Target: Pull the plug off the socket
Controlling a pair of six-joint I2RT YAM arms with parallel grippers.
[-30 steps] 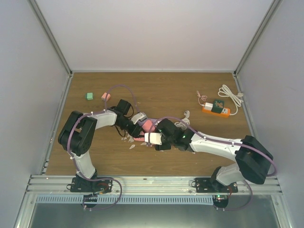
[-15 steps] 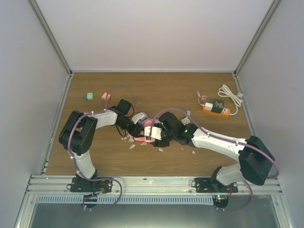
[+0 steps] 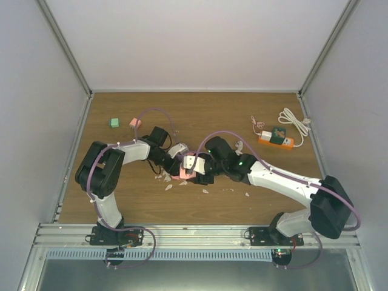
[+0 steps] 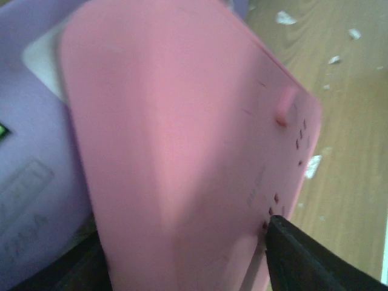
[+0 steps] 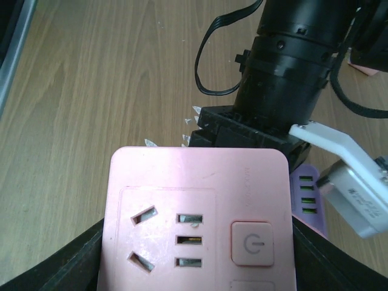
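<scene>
The right tool (image 3: 193, 173) travels up and leftward, closer to the left tool (image 3: 177, 165). The right arm stretches out, its elbow swings rightward, and white chips (image 3: 205, 191) on the surface (image 3: 212, 115) become exposed.

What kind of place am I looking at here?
Likely a lab robot test cell: white walls on aluminium rails box in a wooden table, and a left arm and right arm are bolted at its near edge.

My left arm (image 3: 130, 150) and right arm (image 3: 282, 180) are white tubular links between bulky black joints, each trailed by a looping purple cable (image 3: 154, 111). A small green light (image 3: 240, 162) glows near my right wrist. My right gripper (image 5: 197, 267) has black fingers (image 5: 66, 267).
</scene>
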